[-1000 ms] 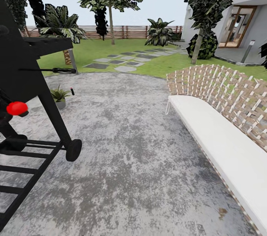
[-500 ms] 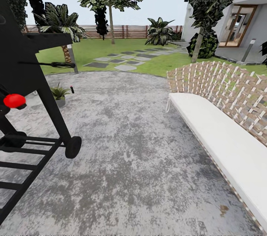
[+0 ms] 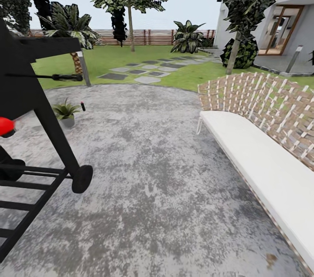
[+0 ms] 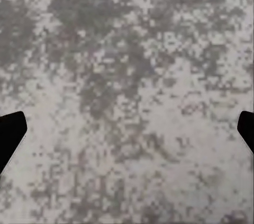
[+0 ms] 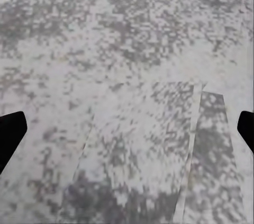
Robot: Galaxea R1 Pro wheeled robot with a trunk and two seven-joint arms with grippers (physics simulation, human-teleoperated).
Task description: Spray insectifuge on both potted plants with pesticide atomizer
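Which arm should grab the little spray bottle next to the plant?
Probably the left. The pesticide atomizer stands on the patio beside a potted plant, to the robot's left, past the grill. Both tools look open and empty, still far off.

no readable text, labels, numbers or signs on anything here.

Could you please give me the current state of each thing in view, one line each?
pesticide atomizer: upright on the patio, ungrasped, beside the plant.
potted plant: upright on the patio behind the grill.
grill: standing, lid closed.
left gripper: open, empty, over paving.
right gripper: open, empty, over paving.
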